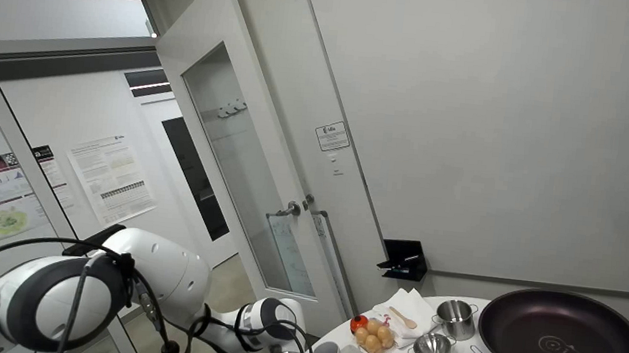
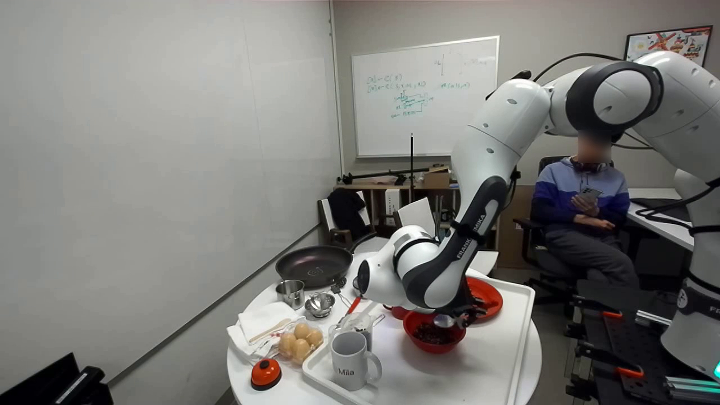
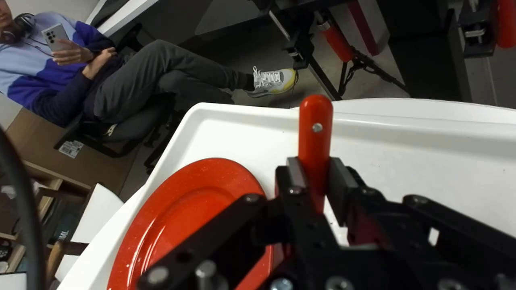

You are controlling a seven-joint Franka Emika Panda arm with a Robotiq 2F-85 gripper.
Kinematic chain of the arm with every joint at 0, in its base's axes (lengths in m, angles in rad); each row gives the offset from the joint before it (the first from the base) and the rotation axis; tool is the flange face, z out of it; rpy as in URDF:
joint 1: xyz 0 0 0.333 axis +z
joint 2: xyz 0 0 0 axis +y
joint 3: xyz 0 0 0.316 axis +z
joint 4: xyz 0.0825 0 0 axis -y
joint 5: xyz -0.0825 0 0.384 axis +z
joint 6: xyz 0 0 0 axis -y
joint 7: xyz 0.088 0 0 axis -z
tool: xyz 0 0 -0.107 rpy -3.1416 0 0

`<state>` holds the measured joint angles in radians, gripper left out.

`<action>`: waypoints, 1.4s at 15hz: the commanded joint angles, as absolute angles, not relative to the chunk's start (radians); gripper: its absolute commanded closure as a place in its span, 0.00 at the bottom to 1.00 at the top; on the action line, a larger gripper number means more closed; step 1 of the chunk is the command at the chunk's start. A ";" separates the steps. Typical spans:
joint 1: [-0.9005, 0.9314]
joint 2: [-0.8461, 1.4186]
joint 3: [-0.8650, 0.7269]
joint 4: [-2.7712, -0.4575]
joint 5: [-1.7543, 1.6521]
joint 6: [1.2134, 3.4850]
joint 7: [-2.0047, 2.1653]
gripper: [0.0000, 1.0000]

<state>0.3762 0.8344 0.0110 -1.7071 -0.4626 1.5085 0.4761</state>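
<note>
My gripper [image 3: 314, 177] is shut on a red handle [image 3: 315, 137] with a metal rivet near its end, which rises between the pads in the wrist view. In an exterior view a shiny spoon head [image 2: 444, 320] shows beside the gripper and appears to belong to that handle. It is over or at the rim of a red bowl [image 2: 433, 349] with small dark pieces [image 2: 432, 334] in it; touching or apart, I cannot tell. Close by lies a red plate [image 3: 193, 201], partly hidden behind the arm in that exterior view.
A white tray [image 2: 484, 371] bears the bowl, the plate and a grey mug [image 2: 350, 363]. Beside it are packed eggs [image 2: 301, 342], an orange bell [image 2: 265, 374], metal pots [image 2: 291, 293] and a large frying pan [image 2: 315, 265]. A seated person [image 2: 582, 197] is beyond the table.
</note>
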 commanded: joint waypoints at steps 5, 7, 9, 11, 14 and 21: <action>0.387 0.858 0.043 -1.709 -0.493 1.486 0.375 0.95; 0.393 0.866 0.050 -1.701 -0.499 1.483 0.359 0.95; 0.400 0.872 0.056 -1.693 -0.506 1.483 0.344 0.95; 0.403 0.878 0.063 -1.684 -0.508 1.484 0.325 0.95; 0.400 0.884 0.075 -1.672 -0.503 1.490 0.291 0.95; 0.328 0.875 0.113 -1.658 -0.441 1.572 0.124 0.95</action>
<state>0.3751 0.8691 0.0896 -1.6781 -0.4806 1.5415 0.2021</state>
